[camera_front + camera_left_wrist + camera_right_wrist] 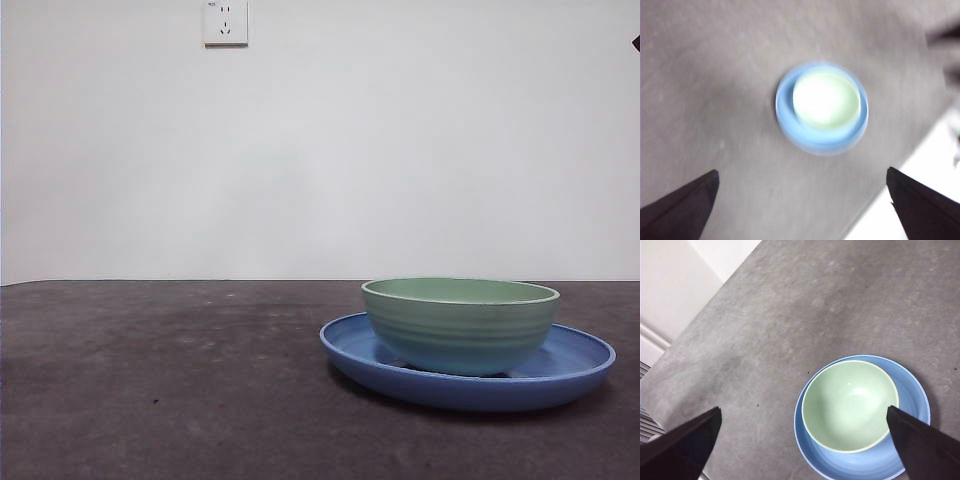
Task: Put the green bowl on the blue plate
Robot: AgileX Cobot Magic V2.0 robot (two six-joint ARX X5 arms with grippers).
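The pale green bowl point(460, 330) sits upright inside the blue plate point(575, 368), right of the table's middle in the front view. Both grippers hang high above, apart from the pair. My left gripper point(801, 171) is open, its jaws spread wide; its blurred view looks down on the bowl point(826, 99) and plate point(790, 127). My right gripper point(803, 408) is also open and holds nothing, with the bowl point(847, 405) and plate point(916, 395) below it. The bowl sits off-centre on the plate, towards one rim.
The dark grey table point(160, 380) runs to a white wall with a socket point(225, 22). A black arm tip point(636, 42) shows at the front view's top right corner. The table's edge point(705, 305) and a pale floor show in both wrist views.
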